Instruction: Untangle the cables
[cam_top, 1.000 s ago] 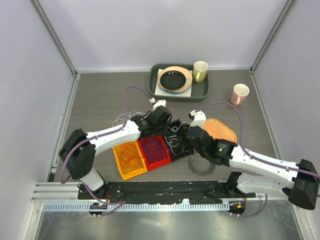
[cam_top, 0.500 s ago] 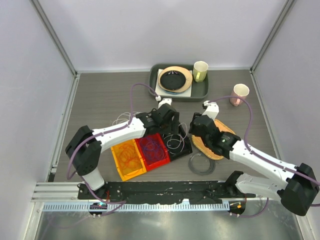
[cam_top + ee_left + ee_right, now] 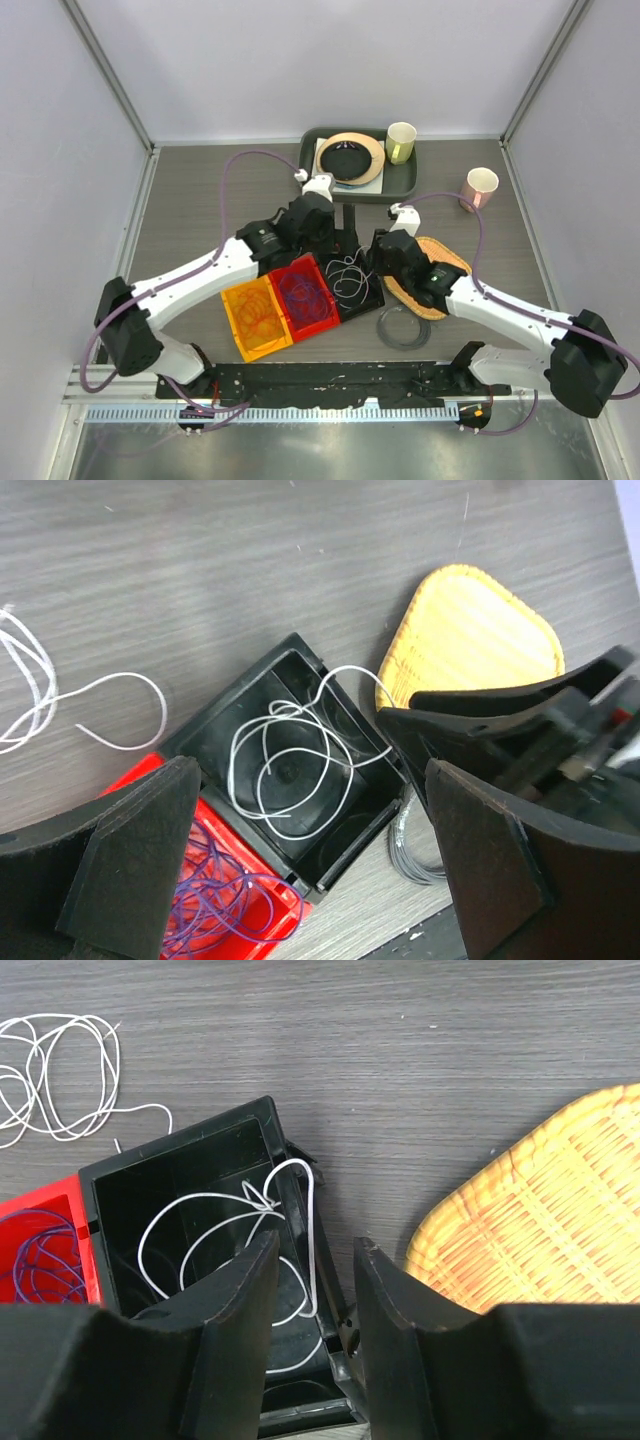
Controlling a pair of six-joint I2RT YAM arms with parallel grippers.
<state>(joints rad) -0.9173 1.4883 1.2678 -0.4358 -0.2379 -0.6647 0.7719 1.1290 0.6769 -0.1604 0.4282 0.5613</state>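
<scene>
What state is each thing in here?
left gripper, fingers wide open, empty
right gripper, fingers slightly apart, empty
white cable, coiled in black bin, one loop over its wall
purple cable, coiled in red bin
orange cable, coiled in orange bin
second white cable, loose on table
coiled grey cable, flat on table
yellow mug, upright
pink mug, upright

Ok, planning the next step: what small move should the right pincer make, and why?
Probably lower the right pincer and close on the white cable loop draped over the rim of the black bin: its jaws hang partly open just above it.
</scene>
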